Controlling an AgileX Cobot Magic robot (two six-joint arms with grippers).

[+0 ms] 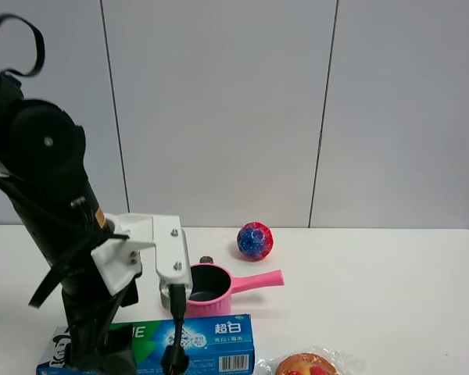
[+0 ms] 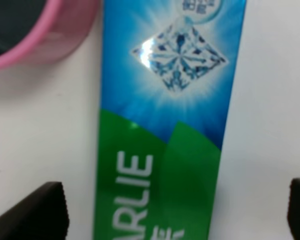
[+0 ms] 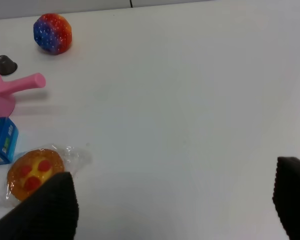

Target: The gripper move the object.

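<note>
The blue-and-green DARLIE toothpaste box (image 1: 203, 344) lies flat at the table's front edge, just in front of the pink saucepan. My left gripper (image 2: 167, 210) is open and low over the box. Its two black fingertips (image 2: 35, 212) stand on either side of the box with white table showing between each tip and the box. In the exterior high view the left arm (image 1: 70, 258) covers the box's left part. My right gripper (image 3: 167, 200) is open and empty above bare table. The box's end (image 3: 1, 140) shows far from it.
The pink saucepan (image 1: 211, 287) stands right behind the box, handle pointing right. A blue-red ball (image 1: 255, 240) lies behind it. A wrapped round pastry (image 1: 309, 365) lies right of the box. A small dark knob (image 3: 6, 64) sits by the pan.
</note>
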